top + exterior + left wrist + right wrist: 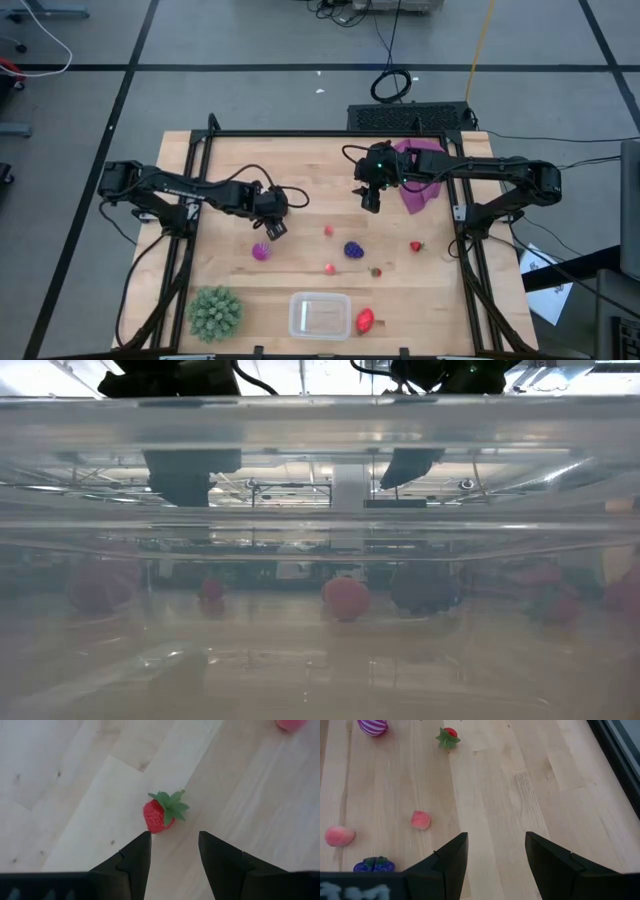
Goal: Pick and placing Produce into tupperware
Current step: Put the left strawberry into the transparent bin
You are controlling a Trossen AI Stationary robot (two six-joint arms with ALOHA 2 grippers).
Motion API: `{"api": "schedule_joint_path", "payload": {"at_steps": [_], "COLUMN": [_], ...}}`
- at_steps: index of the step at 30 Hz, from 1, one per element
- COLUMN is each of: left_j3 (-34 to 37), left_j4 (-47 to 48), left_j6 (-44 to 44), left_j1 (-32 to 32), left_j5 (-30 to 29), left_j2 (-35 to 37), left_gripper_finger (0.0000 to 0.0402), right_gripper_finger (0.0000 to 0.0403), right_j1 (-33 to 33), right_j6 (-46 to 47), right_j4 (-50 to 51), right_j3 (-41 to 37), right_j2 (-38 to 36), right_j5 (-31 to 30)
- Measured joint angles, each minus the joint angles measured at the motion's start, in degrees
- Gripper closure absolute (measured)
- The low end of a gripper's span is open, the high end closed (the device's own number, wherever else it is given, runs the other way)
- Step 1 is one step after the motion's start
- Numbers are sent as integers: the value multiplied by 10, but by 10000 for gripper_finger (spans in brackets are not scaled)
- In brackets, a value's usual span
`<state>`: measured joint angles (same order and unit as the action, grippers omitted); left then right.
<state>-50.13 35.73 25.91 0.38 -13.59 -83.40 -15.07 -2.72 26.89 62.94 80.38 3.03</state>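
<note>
— Where is the left end effector (174, 851)?

— Over the tabletop (75, 795), fingers partly open and empty; a small red strawberry (159, 815) lies just ahead between them, leafy cap pointing away.

— And the right end effector (371, 199)?

— Also open, farther back; the tupperware (320, 315) sits at the near edge.

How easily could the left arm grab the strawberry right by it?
Probably easily: the left gripper is open, the strawberry lies just ahead of its fingers on bare table, nothing between. The right gripper waits by the cloth.
</note>
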Motion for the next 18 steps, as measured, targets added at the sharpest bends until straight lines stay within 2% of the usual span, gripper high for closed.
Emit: {"api": "schedule_joint_path", "payload": {"at_steps": [10,18], "left_j3": [0,0], "left_j4": [-9,-43], "left_j6": [-4,-17], "left_j1": [0,-1], "left_j5": [-58,-47], "left_j2": [0,0], "left_gripper_finger": [229,229], "right_gripper_finger": [216,216], "right_j1": [0,0], "right_j6": [-1,0], "right_j4": [0,0], "right_j3": [0,0], "right_j2": [0,0], "right_j5": [0,0]}}
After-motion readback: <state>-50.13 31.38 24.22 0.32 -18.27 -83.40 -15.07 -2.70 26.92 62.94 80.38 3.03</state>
